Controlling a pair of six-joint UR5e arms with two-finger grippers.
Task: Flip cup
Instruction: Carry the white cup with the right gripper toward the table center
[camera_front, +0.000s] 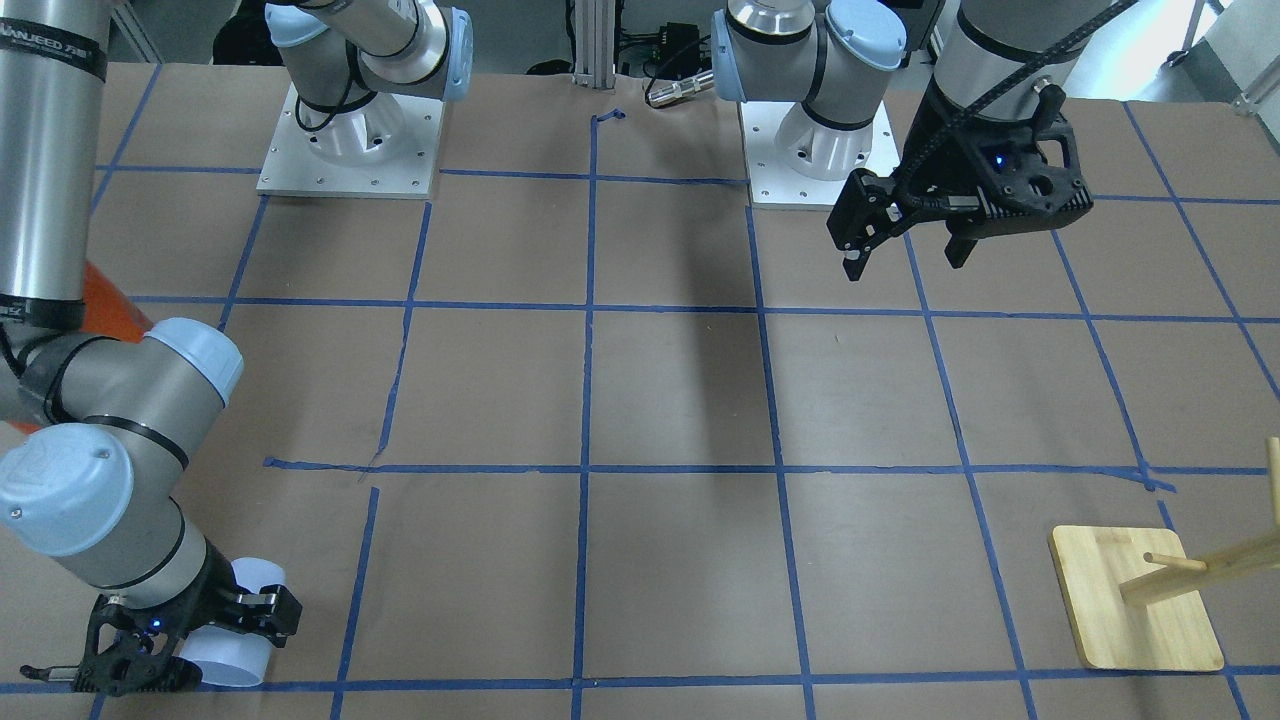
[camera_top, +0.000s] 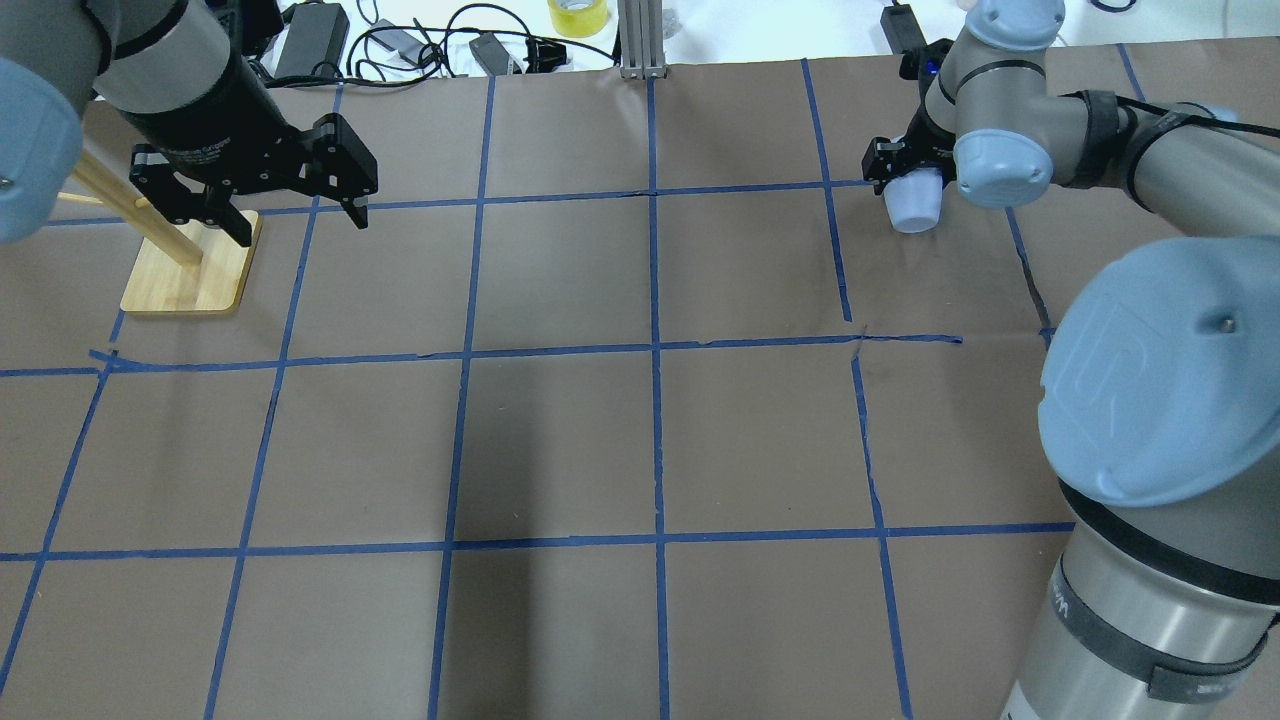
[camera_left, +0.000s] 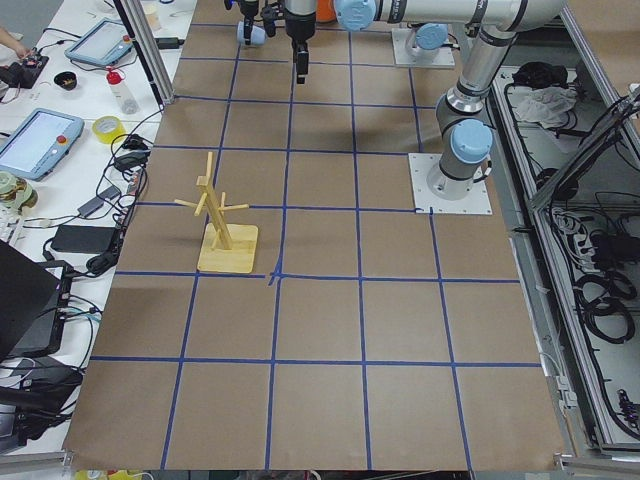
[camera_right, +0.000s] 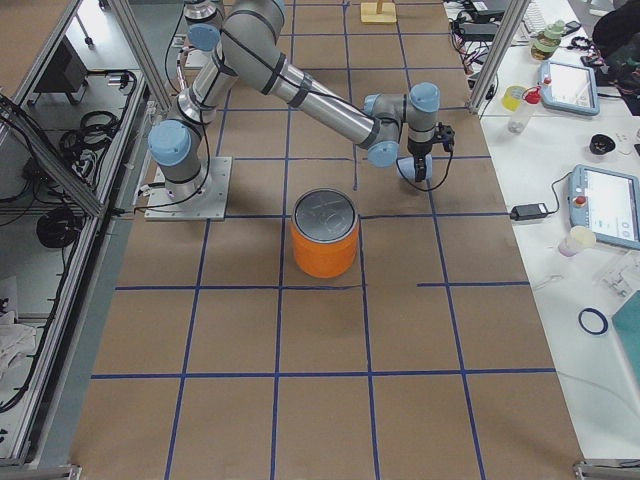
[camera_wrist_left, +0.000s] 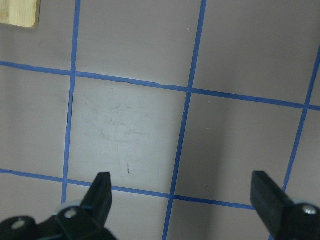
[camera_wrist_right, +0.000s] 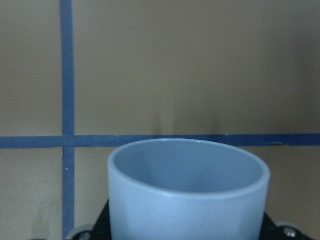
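The cup (camera_wrist_right: 187, 192) is pale bluish-white and sits between the fingers of my right gripper (camera_front: 215, 640), which is shut on its sides. In the right wrist view its open mouth faces the camera. It is held low over the table's far right part in the overhead view (camera_top: 912, 205), and I cannot tell whether it touches the paper. It also shows in the exterior right view (camera_right: 412, 168). My left gripper (camera_top: 300, 212) is open and empty above the table, its fingers (camera_wrist_left: 102, 187) spread wide over blue tape lines.
A wooden peg rack (camera_top: 190, 280) stands just left of my left gripper; it also shows in the front view (camera_front: 1135, 600). A large orange canister (camera_right: 325, 240) with a silver top stands near my right arm. Brown paper with a blue tape grid (camera_top: 655, 350) covers the table.
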